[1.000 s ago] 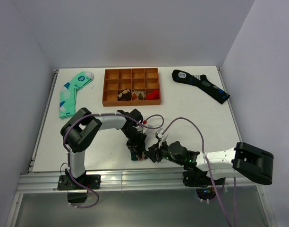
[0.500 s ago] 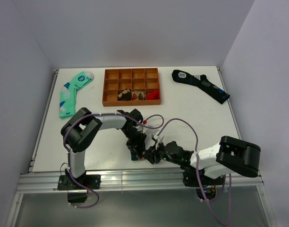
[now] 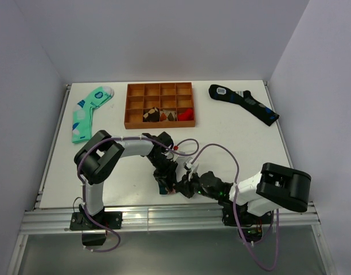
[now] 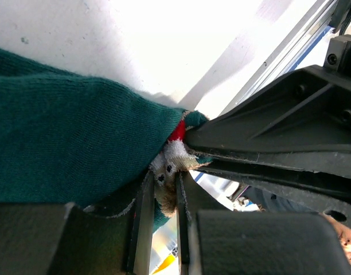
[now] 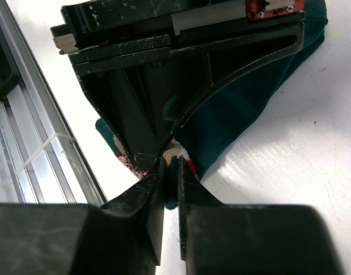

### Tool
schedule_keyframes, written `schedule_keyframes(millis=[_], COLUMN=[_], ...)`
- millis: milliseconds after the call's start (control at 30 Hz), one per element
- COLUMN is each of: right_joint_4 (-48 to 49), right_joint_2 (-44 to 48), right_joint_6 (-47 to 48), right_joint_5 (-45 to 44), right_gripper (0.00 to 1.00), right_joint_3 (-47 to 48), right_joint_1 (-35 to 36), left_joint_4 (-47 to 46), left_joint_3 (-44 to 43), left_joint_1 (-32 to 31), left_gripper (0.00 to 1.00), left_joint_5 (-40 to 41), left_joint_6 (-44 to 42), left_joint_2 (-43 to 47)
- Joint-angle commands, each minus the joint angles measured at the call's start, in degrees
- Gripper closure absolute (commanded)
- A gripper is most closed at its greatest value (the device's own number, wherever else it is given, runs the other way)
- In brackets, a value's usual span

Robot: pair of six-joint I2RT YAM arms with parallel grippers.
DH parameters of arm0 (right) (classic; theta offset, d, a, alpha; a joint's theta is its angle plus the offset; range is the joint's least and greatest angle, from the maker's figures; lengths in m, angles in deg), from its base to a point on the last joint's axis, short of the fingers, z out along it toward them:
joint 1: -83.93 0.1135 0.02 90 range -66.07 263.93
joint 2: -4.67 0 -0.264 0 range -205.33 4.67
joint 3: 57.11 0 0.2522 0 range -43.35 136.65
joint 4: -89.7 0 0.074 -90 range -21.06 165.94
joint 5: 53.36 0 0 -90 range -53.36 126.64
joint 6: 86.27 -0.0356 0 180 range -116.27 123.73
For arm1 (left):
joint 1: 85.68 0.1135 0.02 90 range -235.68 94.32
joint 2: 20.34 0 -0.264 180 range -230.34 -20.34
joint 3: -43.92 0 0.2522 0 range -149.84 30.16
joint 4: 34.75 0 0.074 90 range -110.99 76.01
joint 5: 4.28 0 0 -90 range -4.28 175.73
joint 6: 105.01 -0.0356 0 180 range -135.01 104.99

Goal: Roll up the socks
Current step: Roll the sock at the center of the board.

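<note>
No writing can be read: the black sock [image 3: 245, 103] near the far right corner bears one white label [image 3: 220, 90] with marks too small to make out, and the round blue patch on the single mint-green sock [image 3: 87, 112] by the left edge is as unclear. One orange tray [image 3: 160, 87] of twelve compartments sits at the middle of the far edge, and three front cells hold small dark or red things.

The dark teal socks [image 4: 66, 143] lie bunched at the middle of the near edge, just short of the metal rail [image 3: 164, 217]; how many there are cannot be told. The left tool [image 4: 164, 180] is clamped on their end by the red, white and brown figure [image 4: 171, 160]. The right tool [image 5: 168, 163] pinches the same fabric edge, tip to tip with the left. Bare white worktop [image 3: 238, 143] lies toward the right edge.
</note>
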Motion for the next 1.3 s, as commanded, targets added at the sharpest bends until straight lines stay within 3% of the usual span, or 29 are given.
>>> schedule_keyframes(millis=[0, 167, 467, 667, 1267], right_joint_4=[-0.73, -3.10, -20.05, -25.68, -27.28], right_joint_2=[-1.55, -2.87, -0.50, 0.38, -0.23], right_joint_6=[-0.58, -1.64, -3.39, -4.19, -4.54], right_joint_5=[-2.52, -1.65, -1.73, -2.87, -2.70], right_gripper=[0.89, 0.91, 0.92, 0.92, 0.92], right_joint_3=[0.87, 2.63, 9.05, 11.16, 12.39], right_joint_1=[-0.37, -0.29, -0.37, -0.11, 0.77], left_joint_4=[-2.87, -3.22, -8.57, -15.07, -30.37], left_joint_3=[2.45, 2.53, 2.45, 5.07, 16.15], left_joint_1=[0.76, 0.76, 0.76, 0.76, 0.50], left_gripper=[0.94, 0.90, 0.76, 0.72, 0.61], left_joint_5=[18.96, 20.98, 24.58, 25.83, 36.44], left_joint_6=[-3.89, -2.40, 4.80, 9.64, 18.87], left_joint_2=[-3.17, -2.82, 1.65, 5.87, 22.48])
